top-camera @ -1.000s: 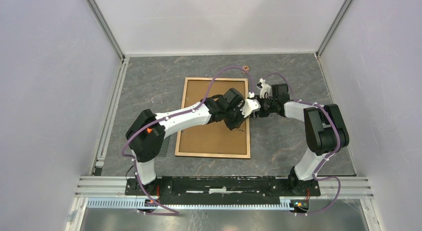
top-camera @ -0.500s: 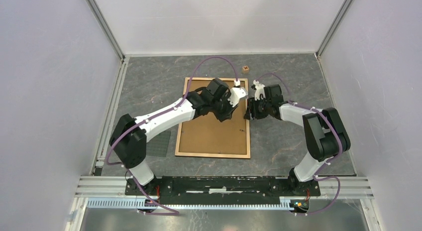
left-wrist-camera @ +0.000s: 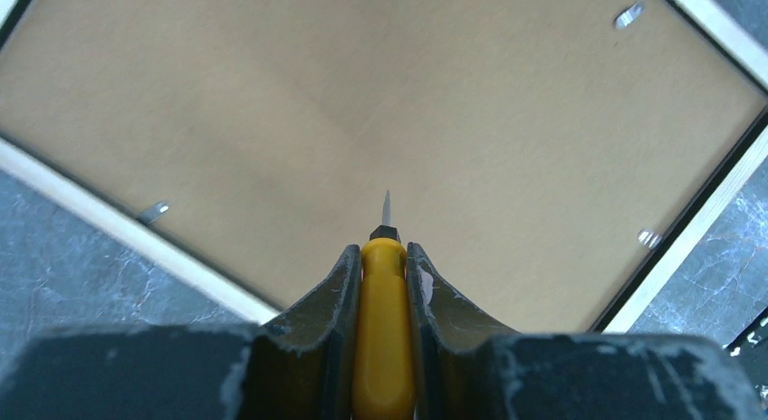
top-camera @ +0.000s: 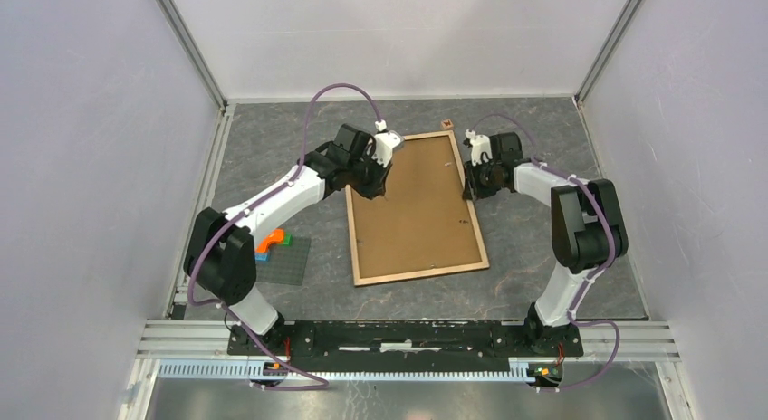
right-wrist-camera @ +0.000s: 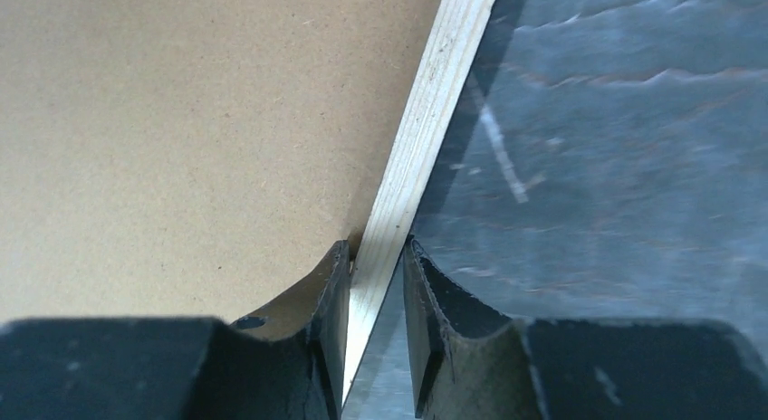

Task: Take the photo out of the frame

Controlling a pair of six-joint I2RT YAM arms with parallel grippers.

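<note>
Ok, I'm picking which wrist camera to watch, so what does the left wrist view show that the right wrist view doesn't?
Left wrist only: the left gripper shut on a yellow-handled tool, and three metal clips along the frame's rim. Right wrist only: the right gripper pinching the pale wood edge. Both: the frame's brown back and the grey table.

The top camera sits high behind the arm bases and looks steeply down on the whole tabletop (top-camera: 258,153). The wrist cameras look forward along the left end effector (left-wrist-camera: 385,257) and the right end effector (right-wrist-camera: 376,257), very near the brown back of the frame (top-camera: 415,207), which all three views share.
</note>
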